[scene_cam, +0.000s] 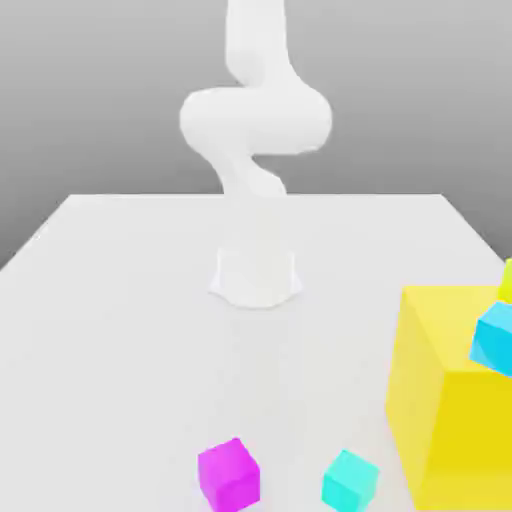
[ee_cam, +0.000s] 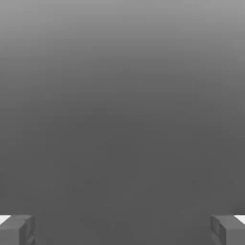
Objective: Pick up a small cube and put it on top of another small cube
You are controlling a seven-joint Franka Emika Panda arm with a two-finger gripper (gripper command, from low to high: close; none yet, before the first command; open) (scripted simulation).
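Grey background is fading from lighter to darker behind a white tabletop [scene_cam: 130,350] in the exterior view. White arm [scene_cam: 255,120] is standing on its base near the middle of the far part, its upper end running out of frame at the top. Small magenta cube [scene_cam: 229,476] is sitting on the tabletop, low in the frame and a bit toward the exterior view's left of center. It's looking plain and saturated, pink-purple, no markings showing, edges reading straight and corners sharp. It's sitting turned, a vertical edge facing the camera, faces shading slightly differently. Its lowest corner is reaching the frame's bottom edge. Cyan cube [scene_cam: 350,483] is sitting apart from it, toward the exterior view's right, also turned. Big yellow block [scene_cam: 440,400] is towering further right, running off the frame. Blue cube [scene_cam: 496,339] is overlapping the block's upper part; can't tell if it's touching. Yellow-green piece [scene_cam: 507,280] is peeking out just above the blue one, mostly cut off. Hand view: pincer [ee_cam: 123,230] is standing spread wide, tips well apart, pinching nothing. Plain grey backdrop is filling the space between and beyond them, growing lighter toward one edge.
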